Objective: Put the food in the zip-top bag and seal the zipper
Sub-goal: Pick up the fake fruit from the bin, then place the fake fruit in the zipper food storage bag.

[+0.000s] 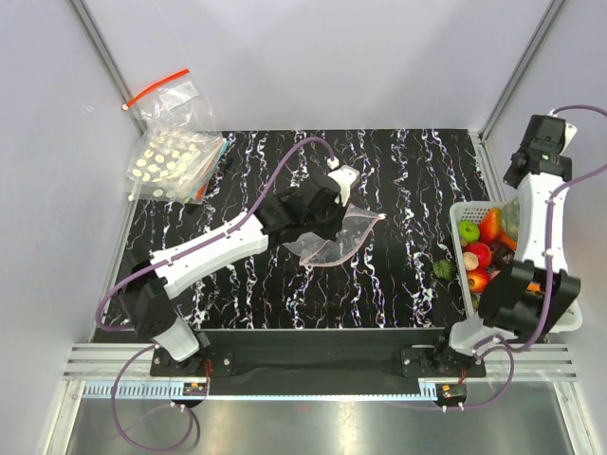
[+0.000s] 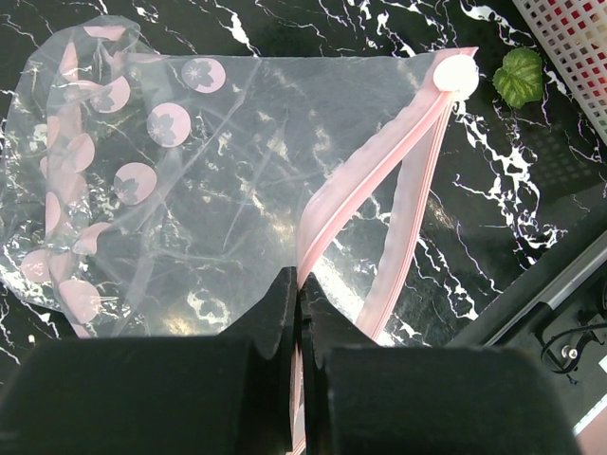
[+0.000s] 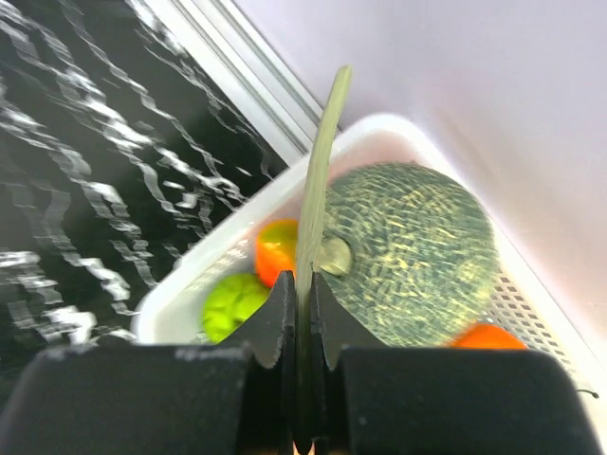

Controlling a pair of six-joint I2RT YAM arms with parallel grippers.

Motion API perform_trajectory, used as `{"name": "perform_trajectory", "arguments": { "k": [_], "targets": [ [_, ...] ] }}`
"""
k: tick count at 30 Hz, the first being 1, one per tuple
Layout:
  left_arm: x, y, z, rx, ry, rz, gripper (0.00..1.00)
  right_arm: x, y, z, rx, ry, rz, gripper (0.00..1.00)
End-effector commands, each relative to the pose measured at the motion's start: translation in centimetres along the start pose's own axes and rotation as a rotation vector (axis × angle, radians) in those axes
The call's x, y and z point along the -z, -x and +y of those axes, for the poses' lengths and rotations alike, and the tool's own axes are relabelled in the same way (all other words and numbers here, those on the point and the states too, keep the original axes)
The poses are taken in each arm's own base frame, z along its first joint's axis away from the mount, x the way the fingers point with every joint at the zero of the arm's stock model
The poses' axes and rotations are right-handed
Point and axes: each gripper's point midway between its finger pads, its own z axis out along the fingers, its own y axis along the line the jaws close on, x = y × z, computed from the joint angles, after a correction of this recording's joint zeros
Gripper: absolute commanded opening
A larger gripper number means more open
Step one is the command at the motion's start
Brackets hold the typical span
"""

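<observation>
The clear zip-top bag [image 1: 346, 237] [image 2: 237, 171] lies mid-table, with pink flower dots at its far end. Its pink zipper [image 2: 322, 209] stands parted, a white slider [image 2: 455, 74] at one end. My left gripper [image 2: 299, 284] [image 1: 330, 220] is shut on one side of the zipper strip at the bag's mouth. Over the white basket [image 1: 460, 207] [image 3: 190, 284], my right gripper [image 3: 302, 284] is shut on a thin pale green strip [image 3: 318, 190]. That strip rises beside a dark green, net-patterned round lump of food [image 3: 417, 256] lying in the basket.
Round orange [image 3: 277, 248], bright green [image 3: 232, 301] and red fruits fill the basket at the table's right edge. A small green leafy piece [image 1: 443, 269] [image 2: 518, 76] lies on the table beside it. Spare bags [image 1: 171, 156] are stacked at the back left.
</observation>
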Motion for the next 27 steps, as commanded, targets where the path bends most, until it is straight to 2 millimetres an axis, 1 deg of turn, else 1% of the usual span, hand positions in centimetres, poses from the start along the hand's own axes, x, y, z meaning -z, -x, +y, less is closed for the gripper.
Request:
{"name": "perform_trajectory", "arguments": {
  "k": [1,2,3,5,6,7,8,9,10,11,12,13,14,15,16,17,18,19,20,21,22,23,24,27],
  "targets": [
    [1.3,3.0,-0.5,-0.008,-0.003,-0.085,0.0,4.4,2.5,0.9,-0.06,0.122,-0.096,0.0],
    [1.4,3.1,-0.5,-0.007,-0.005,-0.088,0.0,4.9,2.5,1.4,-0.058,0.157,-0.095,0.0],
    [1.4,3.1,-0.5,-0.007,-0.006,-0.088,0.0,6.1,2.7,2.6,-0.057,0.229,-0.105,0.0],
    [1.6,3.2,-0.5,-0.006,-0.006,-0.094,0.0,7.5,2.7,4.0,-0.051,0.298,-0.117,0.0],
    [1.6,3.3,-0.6,-0.006,-0.008,-0.095,0.0,9.0,2.7,5.3,-0.041,0.35,-0.137,0.0],
    [1.7,3.5,-0.6,-0.008,-0.009,-0.099,0.0,9.9,2.8,6.1,-0.034,0.375,-0.152,0.0],
    [1.7,3.6,-0.5,-0.009,-0.005,-0.1,0.0,10.7,2.8,6.6,-0.031,0.393,-0.159,0.0],
    [1.8,3.7,-0.5,-0.009,-0.004,-0.096,0.0,12.2,3.0,7.0,-0.034,0.431,-0.181,0.0],
    [1.8,4.3,-0.6,-0.012,-0.004,-0.102,0.0,13.3,2.8,8.0,-0.02,0.475,-0.186,0.0],
    [1.9,4.6,-0.6,-0.013,-0.003,-0.104,0.0,14.2,2.9,8.3,-0.021,0.502,-0.196,0.0],
    [2.0,4.8,-0.6,-0.015,0.0,-0.1,0.0,15.9,3.0,8.6,-0.024,0.55,-0.215,0.0],
    [2.2,5.6,-0.8,-0.018,-0.003,-0.115,0.0,17.0,2.9,9.0,-0.021,0.581,-0.224,0.0],
    [2.3,5.9,-0.9,-0.019,-0.004,-0.118,0.0,18.0,2.7,9.4,-0.016,0.625,-0.225,0.0],
    [2.5,6.1,-0.7,-0.019,0.004,-0.117,0.0,20.1,2.9,9.5,-0.027,0.682,-0.251,0.0],
    [2.5,6.8,-0.9,-0.021,0.002,-0.124,0.0,21.3,2.7,9.7,-0.023,0.724,-0.256,0.0],
    [2.5,7.1,-0.9,-0.019,0.003,-0.124,0.0,22.5,2.7,10.0,-0.018,0.775,-0.264,0.0],
    [2.2,7.0,-0.8,-0.02,0.006,-0.107,0.0,25.2,2.4,10.3,-0.013,0.877,-0.282,0.0],
    [2.3,7.9,-0.9,-0.015,0.001,-0.123,0.0,26.4,2.5,10.4,-0.02,0.919,-0.296,0.0],
    [2.2,8.1,-1.1,-0.013,-0.004,-0.122,0.0,27.8,2.4,10.4,-0.024,0.967,-0.31,0.0],
    [1.7,8.0,-1.2,-0.01,-0.011,-0.11,0.0,30.2,1.9,10.5,-0.019,1.059,-0.324,0.0],
    [1.7,8.7,-1.4,-0.004,-0.02,-0.124,0.0,31.3,2.1,10.4,-0.022,1.093,-0.343,0.0],
    [1.5,8.8,-1.6,-0.001,-0.028,-0.122,0.0,32.3,2.0,10.2,-0.026,1.116,-0.353,0.0],
    [0.8,8.9,-1.9,0.001,-0.036,-0.116,0.0,33.9,1.9,9.8,-0.028,1.158,-0.372,0.0],
    [-0.1,9.0,-2.6,0.01,-0.067,-0.099,0.0,36.1,1.9,9.1,-0.03,1.199,-0.401,0.0]
  ]
}}
